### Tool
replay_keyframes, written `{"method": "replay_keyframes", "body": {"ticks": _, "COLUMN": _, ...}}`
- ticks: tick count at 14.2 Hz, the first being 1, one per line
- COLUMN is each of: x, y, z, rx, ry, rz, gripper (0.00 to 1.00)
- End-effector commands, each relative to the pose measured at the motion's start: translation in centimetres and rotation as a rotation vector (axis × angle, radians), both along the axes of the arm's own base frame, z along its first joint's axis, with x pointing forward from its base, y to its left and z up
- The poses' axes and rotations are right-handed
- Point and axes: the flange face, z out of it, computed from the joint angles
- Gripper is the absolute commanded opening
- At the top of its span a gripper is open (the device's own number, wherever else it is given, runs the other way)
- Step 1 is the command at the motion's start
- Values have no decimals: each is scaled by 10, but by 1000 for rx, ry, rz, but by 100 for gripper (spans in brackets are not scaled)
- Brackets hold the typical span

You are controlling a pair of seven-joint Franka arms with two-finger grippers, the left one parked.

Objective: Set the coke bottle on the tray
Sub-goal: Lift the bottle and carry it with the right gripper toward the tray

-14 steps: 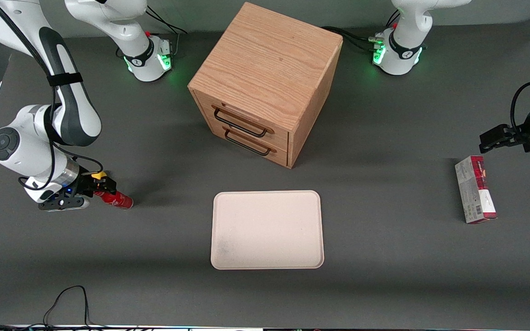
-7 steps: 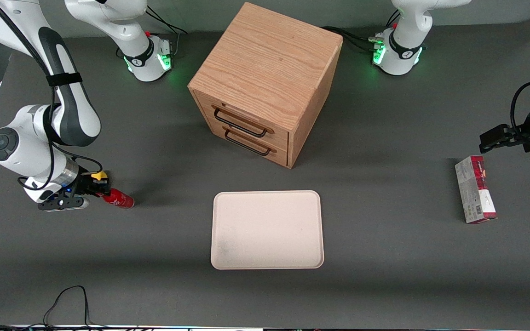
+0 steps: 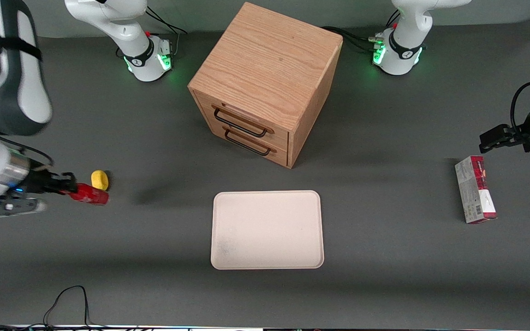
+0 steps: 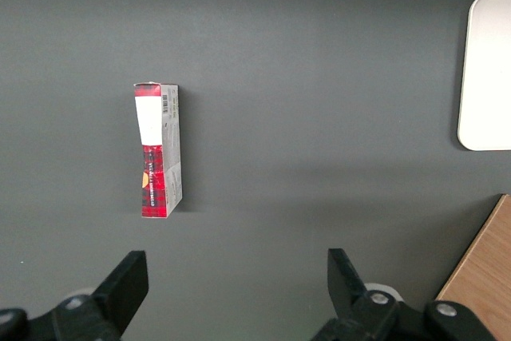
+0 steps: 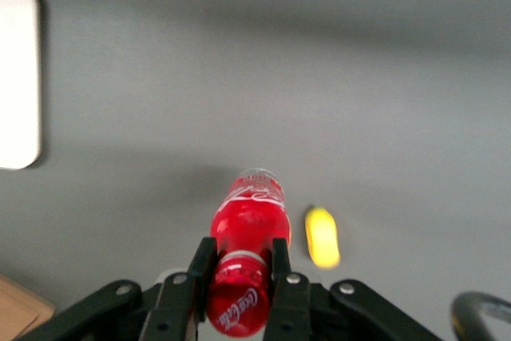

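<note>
My right gripper (image 3: 66, 186) is at the working arm's end of the table and is shut on the neck of the small red coke bottle (image 3: 88, 194). The bottle is held upright above the table, its base pointing down. In the right wrist view the two black fingers (image 5: 200, 265) clamp the bottle (image 5: 249, 217) just past its red cap. The cream tray (image 3: 267, 229) lies flat at the table's middle, nearer the front camera than the cabinet; its edge shows in the right wrist view (image 5: 17, 77) and in the left wrist view (image 4: 487, 69).
A yellow lemon-like lump (image 3: 99, 179) lies on the table beside the bottle (image 5: 322, 236). A wooden drawer cabinet (image 3: 265, 82) stands farther from the front camera than the tray. A red-and-grey carton (image 3: 475, 195) lies toward the parked arm's end (image 4: 158, 149).
My gripper has lifted the bottle off the table and drawn it away from the tray, toward the working arm's end. The yellow lump, before hidden by the gripper, now shows.
</note>
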Motion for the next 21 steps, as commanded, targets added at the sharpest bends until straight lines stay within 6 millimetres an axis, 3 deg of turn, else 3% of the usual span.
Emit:
{"method": "replay_keyframes", "body": {"ticks": 1, "x": 5, "y": 1, "z": 77, "rx": -20, "ry": 3, "rz": 27, "gripper": 0}}
{"method": "replay_keyframes", "body": {"ticks": 4, "x": -12, "y": 7, "z": 125, "rx": -16, "ry": 1, "rz": 31, "gripper": 0}}
{"method": "replay_keyframes", "body": {"ticks": 6, "x": -12, "y": 20, "z": 127, "rx": -12, "ry": -2, "rz": 55, "gripper": 0}}
{"method": "replay_keyframes", "body": {"ticks": 8, "x": -6, "y": 51, "z": 130, "rx": -10, "ry": -27, "rz": 96, "gripper": 0}}
{"method": "replay_keyframes", "body": {"ticks": 12, "x": 16, "y": 156, "z": 114, "rx": -10, "ry": -58, "rz": 206, "gripper": 0}}
{"method": "replay_keyframes", "body": {"ticks": 14, "x": 10, "y": 217, "z": 108, "rx": -7, "ry": -75, "rz": 246, "gripper": 0}}
{"method": "replay_keyframes", "body": {"ticks": 18, "x": -24, "y": 328, "z": 98, "rx": -14, "ry": -103, "rz": 367, "gripper": 0}}
{"method": "replay_keyframes", "body": {"ticks": 20, "x": -36, "y": 361, "z": 92, "rx": -11, "ry": -111, "rz": 418, "gripper": 0}}
{"method": "replay_keyframes", "body": {"ticks": 21, "x": -36, "y": 367, "z": 88, "rx": -9, "ry": -112, "rz": 426, "gripper": 0}}
